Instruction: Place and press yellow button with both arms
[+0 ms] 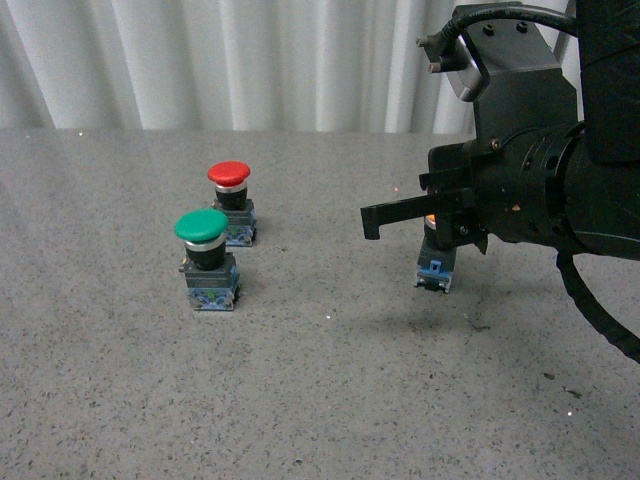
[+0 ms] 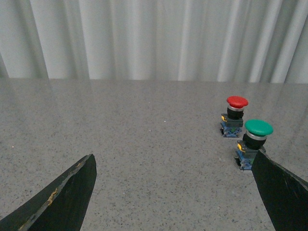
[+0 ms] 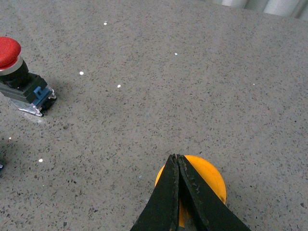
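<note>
Yellow button (image 1: 437, 262) hangs tilted just above the table (image 1: 300, 400), apparently pinched near its cap in the closed right gripper (image 3: 176, 158), so that thin hold could let it slip or land toppled, while the left gripper (image 2: 173, 156) stands spread open.

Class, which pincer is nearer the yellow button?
Right. The right pincer is closed empty over the yellow button; the left pincer is open, away near the green button.
</note>
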Motion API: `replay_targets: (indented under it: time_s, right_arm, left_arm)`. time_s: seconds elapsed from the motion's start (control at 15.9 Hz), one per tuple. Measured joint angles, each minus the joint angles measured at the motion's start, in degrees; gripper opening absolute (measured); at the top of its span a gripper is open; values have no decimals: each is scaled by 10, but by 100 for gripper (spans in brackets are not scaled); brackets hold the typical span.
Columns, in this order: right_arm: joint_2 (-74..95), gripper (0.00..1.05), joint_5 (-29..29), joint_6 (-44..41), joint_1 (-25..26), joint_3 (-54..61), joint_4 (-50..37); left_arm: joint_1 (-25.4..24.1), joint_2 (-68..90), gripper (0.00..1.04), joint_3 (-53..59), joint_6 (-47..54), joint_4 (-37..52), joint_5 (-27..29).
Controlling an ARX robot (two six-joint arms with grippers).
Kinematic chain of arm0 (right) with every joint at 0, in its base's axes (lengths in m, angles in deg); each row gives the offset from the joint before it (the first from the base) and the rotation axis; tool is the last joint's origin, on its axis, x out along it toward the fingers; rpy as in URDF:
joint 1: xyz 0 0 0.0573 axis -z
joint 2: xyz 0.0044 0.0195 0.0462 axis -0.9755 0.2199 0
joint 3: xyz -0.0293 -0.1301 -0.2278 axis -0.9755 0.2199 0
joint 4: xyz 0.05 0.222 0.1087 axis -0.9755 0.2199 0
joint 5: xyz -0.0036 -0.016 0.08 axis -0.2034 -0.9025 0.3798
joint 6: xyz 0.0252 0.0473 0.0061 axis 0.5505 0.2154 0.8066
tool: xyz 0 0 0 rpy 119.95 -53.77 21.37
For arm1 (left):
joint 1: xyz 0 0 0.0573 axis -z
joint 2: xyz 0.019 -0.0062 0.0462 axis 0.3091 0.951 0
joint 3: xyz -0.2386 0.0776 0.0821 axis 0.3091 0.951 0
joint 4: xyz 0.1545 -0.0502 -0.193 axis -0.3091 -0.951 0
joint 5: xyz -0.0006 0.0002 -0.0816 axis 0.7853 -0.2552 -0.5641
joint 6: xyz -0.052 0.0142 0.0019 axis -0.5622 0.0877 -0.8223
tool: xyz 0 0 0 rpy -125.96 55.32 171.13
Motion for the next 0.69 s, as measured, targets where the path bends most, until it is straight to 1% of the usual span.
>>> replay_targets:
  time_s: [0.69]
  right_arm:
    - [15,2,2,0,11,7,-10]
  left_arm:
    - [0,0,98,0,0,0,0]
